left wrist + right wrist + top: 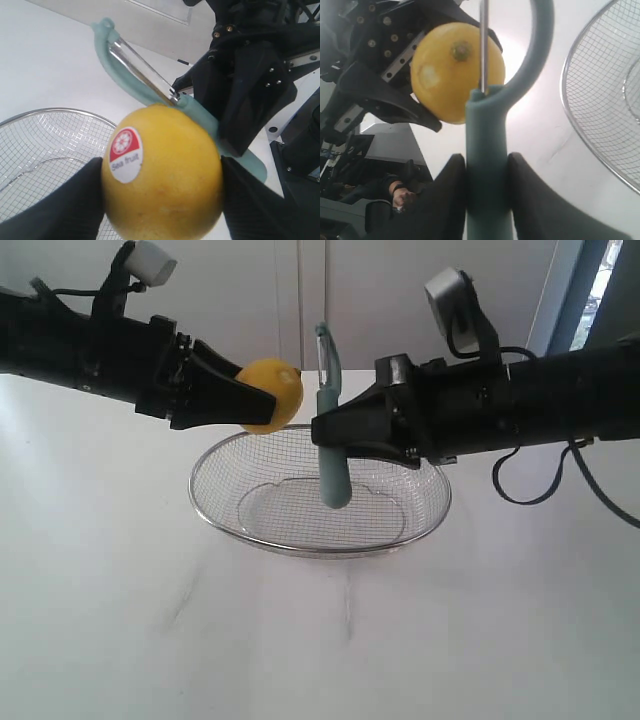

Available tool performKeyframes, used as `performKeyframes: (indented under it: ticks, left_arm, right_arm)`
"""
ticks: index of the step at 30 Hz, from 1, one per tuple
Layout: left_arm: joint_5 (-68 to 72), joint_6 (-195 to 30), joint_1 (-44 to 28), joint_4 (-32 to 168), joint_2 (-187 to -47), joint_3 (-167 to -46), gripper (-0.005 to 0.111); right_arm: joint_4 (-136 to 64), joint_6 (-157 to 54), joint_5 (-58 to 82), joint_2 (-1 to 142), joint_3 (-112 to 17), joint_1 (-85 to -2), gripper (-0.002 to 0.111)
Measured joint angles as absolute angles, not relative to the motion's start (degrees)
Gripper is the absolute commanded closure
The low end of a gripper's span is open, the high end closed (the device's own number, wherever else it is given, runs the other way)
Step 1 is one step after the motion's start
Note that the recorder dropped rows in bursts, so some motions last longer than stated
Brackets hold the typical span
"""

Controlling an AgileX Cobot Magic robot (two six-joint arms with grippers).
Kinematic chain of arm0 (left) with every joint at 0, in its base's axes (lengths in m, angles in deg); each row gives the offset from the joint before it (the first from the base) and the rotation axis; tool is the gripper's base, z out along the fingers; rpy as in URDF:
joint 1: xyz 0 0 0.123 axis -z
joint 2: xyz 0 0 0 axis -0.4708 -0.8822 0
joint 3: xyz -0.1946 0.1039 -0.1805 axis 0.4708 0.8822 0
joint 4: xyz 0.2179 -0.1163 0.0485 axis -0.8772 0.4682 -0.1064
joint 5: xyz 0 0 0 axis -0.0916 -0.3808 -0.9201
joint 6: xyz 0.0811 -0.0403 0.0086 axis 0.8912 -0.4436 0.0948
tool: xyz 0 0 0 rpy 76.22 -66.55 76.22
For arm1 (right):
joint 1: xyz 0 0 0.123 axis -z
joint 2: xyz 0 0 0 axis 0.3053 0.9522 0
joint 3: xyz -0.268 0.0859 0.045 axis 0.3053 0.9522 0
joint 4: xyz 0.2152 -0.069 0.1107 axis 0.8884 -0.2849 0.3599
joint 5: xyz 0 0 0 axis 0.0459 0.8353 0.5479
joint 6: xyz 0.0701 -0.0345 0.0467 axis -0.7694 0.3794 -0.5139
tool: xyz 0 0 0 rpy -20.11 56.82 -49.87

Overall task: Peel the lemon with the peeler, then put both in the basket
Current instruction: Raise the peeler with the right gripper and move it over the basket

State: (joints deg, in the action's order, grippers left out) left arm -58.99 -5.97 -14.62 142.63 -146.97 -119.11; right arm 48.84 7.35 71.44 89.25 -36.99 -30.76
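Above the basket at mid-frame, the left gripper was clamped on the lemon and the right gripper on the peeler, whose upright blade stood just beside the fruit, apparently ready for peeling.

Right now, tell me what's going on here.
The left gripper holds the lemon, and the right gripper grips the peeler upright by its teal handle, blade up beside the fruit. Both are in the air near the wire basket on the white table. Nothing lies in the basket yet.
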Motion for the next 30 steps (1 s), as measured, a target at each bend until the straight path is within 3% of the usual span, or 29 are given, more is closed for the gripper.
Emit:
performKeyframes:
  ticks: [13,30]
  left_arm:
    - [-59.27,-5.97,-14.62,142.63,-146.97,-119.11,0.107]
    - [-59.36,-5.97,-14.62,142.63,-146.97,-119.11,0.107]
  right_arm:
    - [42.01,2.27,60.05,89.25,-40.75,-30.76,0.108]
    - [9.51,-24.92,58.91,92.58,-56.59,-30.76,0.108]
